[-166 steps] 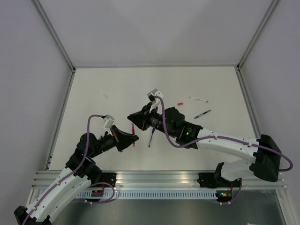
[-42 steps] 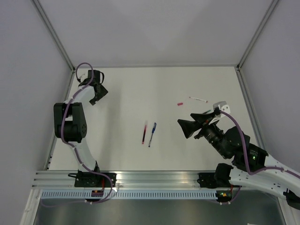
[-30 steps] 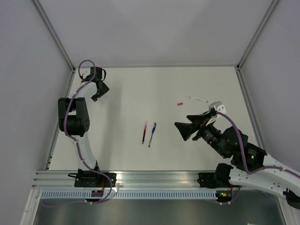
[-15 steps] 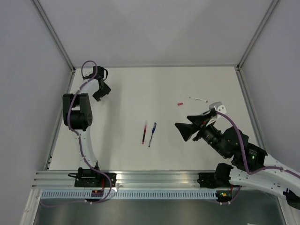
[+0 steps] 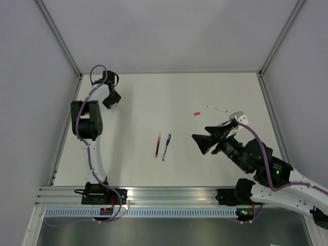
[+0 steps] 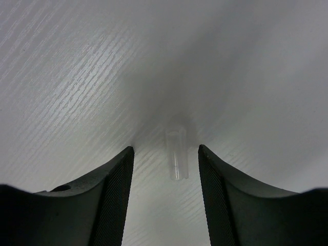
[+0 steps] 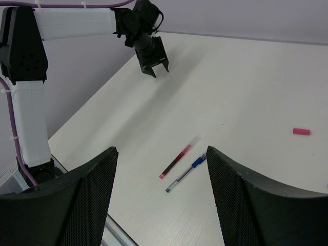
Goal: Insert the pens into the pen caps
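My left gripper (image 6: 165, 148) stands partly open astride a small clear plastic tube cap (image 6: 176, 154), not touching it; my right gripper (image 7: 160, 150) hangs wide open, holding nothing

The pen cap (image 6: 176, 154) is clear, smooth plastic; the white table (image 6: 72, 87) looks finely grained, faintly glossy.

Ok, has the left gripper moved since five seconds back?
Yes. The left gripper has swung from mid-table, near the red pen, out to the far left corner by the frame post.
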You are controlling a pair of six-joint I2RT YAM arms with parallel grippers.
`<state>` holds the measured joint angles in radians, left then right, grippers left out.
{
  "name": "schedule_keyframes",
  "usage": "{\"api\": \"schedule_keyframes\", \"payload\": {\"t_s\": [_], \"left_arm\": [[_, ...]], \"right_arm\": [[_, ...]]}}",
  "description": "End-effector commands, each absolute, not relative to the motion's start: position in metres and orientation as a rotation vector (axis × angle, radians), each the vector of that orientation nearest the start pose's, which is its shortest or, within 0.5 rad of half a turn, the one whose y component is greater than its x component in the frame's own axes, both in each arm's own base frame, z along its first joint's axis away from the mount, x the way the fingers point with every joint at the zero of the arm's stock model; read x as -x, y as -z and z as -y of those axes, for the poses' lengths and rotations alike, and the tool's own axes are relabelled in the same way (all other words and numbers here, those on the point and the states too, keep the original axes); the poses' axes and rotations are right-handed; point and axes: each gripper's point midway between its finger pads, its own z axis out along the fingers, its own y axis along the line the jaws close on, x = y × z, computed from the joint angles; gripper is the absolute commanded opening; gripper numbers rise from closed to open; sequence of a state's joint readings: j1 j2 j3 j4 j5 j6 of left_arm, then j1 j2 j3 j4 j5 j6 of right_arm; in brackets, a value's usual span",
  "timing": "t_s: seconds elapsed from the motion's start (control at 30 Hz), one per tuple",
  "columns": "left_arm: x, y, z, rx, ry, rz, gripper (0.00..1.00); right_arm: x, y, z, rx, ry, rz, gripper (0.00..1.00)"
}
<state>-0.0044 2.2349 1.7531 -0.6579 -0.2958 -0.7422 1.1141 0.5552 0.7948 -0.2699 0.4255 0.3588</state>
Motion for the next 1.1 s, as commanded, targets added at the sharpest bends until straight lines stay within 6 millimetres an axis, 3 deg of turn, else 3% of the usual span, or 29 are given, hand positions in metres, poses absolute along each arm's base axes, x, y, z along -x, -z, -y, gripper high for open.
{"api": "schedule_keyframes", "payload": {"t_s": [0.0,0.17,0.4,0.7,0.87,1.07], "left_arm": [[-0.511,-0.016,-0.024,1.009,-0.182,-2.447,0.58],[-0.512,-0.016,-0.024,0.995,-0.187,-2.463,0.51],[-0.49,-0.013,-0.029,0.975,-0.278,-2.543,0.49],[-0.48,-0.023,-0.028,0.953,-0.276,-2.573,0.4],[-0.475,-0.013,-0.026,0.942,-0.268,-2.6,0.36],[-0.467,0.001,-0.015,0.924,-0.202,-2.65,0.17]], "right_arm": [[-0.166,-0.337,-0.199,0.268,-0.8,-1.6,0.77],[-0.167,-0.337,-0.199,0.266,-0.794,-1.603,0.77],[-0.163,-0.342,-0.196,0.268,-0.818,-1.584,0.77],[-0.159,-0.346,-0.192,0.264,-0.842,-1.565,0.77],[-0.159,-0.348,-0.189,0.255,-0.837,-1.558,0.77],[-0.162,-0.345,-0.19,0.252,-0.822,-1.564,0.77]]}}
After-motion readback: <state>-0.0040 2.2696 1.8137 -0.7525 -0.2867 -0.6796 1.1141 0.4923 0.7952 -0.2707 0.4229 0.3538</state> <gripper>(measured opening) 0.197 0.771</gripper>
